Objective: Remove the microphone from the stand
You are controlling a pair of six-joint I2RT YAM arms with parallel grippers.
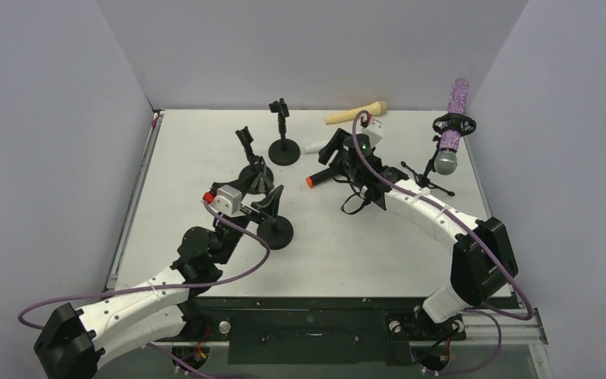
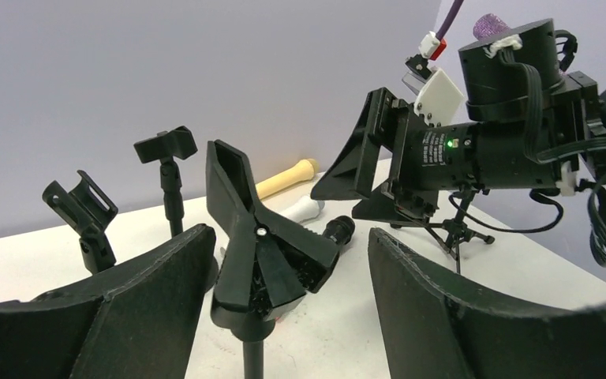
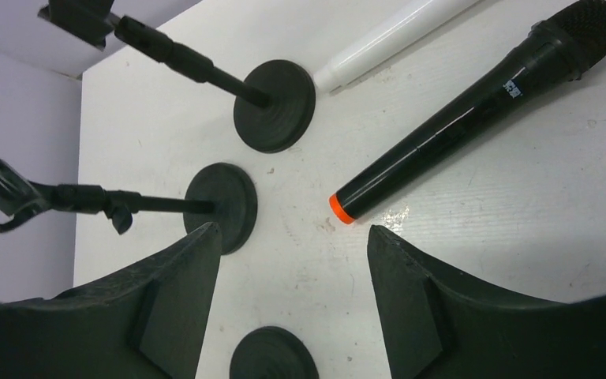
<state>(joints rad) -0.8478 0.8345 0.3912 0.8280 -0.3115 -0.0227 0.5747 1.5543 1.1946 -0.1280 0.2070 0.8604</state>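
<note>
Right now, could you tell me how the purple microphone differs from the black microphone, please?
The purple microphone is mounted in its tripod stand, tilted head-down; the black microphone lies flat on the table. The purple one is glittery with a silver grille; the black one is plain with an orange end. Both are handheld stick microphones.

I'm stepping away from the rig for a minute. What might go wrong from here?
1. The left gripper stands open around the empty clip of the nearest stand; closing or lifting there may tip that stand.
2. The purple microphone sits tall in a thin tripod stand; a sideways pull might topple it.
3. The black microphone lies loose below the open right gripper and may roll if nudged.
</note>
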